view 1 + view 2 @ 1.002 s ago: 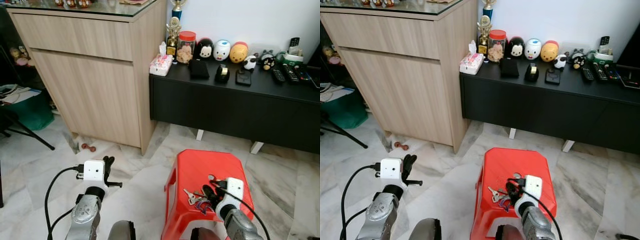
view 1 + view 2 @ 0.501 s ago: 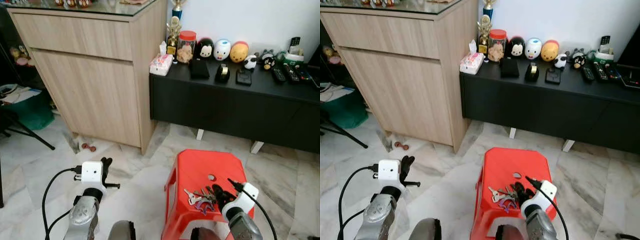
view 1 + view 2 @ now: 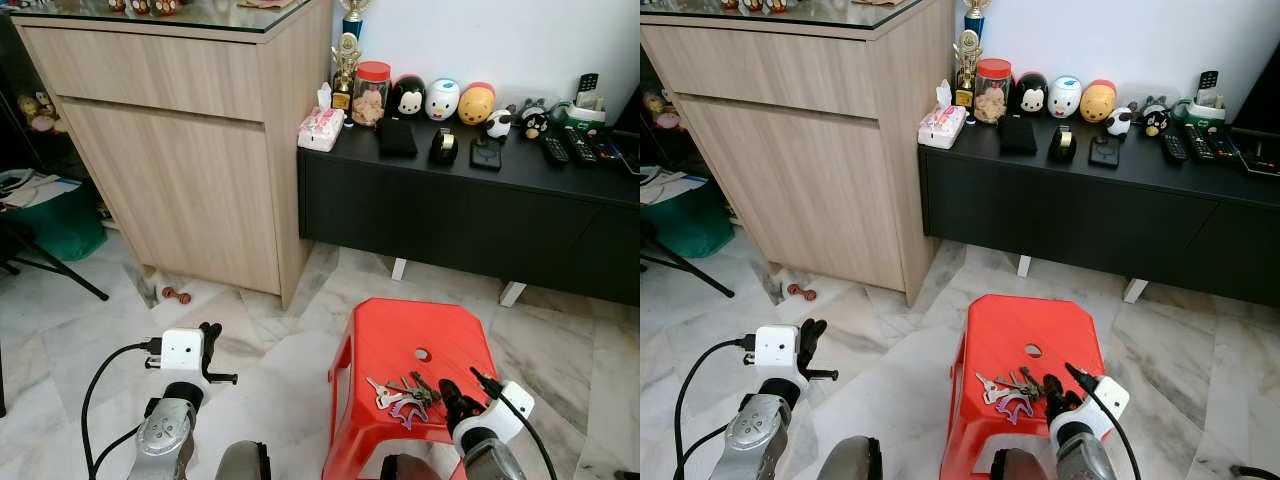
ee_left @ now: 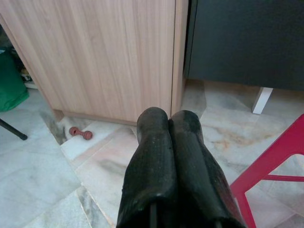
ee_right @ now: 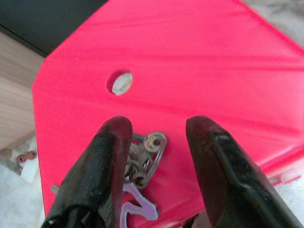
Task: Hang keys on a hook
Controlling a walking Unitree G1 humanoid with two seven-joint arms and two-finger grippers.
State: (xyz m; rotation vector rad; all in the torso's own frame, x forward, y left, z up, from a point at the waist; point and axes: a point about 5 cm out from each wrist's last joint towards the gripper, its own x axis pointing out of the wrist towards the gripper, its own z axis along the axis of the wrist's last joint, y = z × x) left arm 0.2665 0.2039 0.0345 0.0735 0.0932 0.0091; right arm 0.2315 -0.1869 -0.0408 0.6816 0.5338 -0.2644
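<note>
Over red stool (image 3: 425, 340), right gripper (image 5: 159, 142) fingers spread, one touching keys (image 5: 142, 159)

Overall light: even, bright indoor light, no harsh shadows.
Glare: soft sheen on the pale marble floor (image 3: 270, 350) and the glossy red plastic stool (image 3: 1025, 325).
Shadow: dark strip under the long black low cabinet (image 3: 470, 215); left edge of the head views falls into shade.
Sharpness: head views crisp, no motion blur.
Left wrist view: the two black fingers (image 4: 173, 166) pressed together, slightly soft; light wooden cupboard (image 4: 104, 52) sharp.
Right wrist view: spread black fingers (image 5: 102, 166) blurred, bunch of keys (image 5: 142, 156) soft.
</note>
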